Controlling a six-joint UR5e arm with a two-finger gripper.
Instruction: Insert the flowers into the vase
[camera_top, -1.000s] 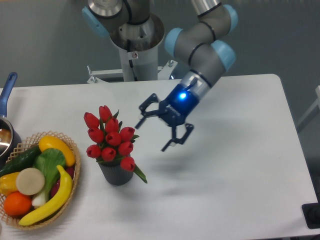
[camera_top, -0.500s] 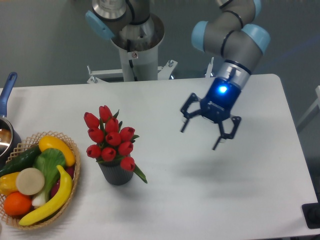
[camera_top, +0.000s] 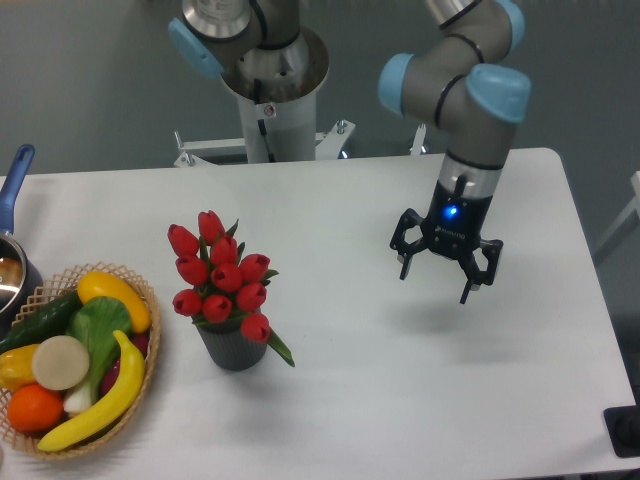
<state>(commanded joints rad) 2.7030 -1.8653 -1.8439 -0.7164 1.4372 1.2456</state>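
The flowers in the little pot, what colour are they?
Red, with green leaves. The flowers show clearly in the fixed camera view, standing in the dark grey vase.

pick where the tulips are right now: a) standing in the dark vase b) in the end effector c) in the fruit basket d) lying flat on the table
a, the red tulips stand upright with their stems down in the dark grey vase, while the end effector hangs open and empty off to the side.

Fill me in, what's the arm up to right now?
Nothing is in hand. The gripper hangs open and empty over bare table, well right of the vase. The flowers already stand in the vase, beside the fruit basket. The insertion looks done.
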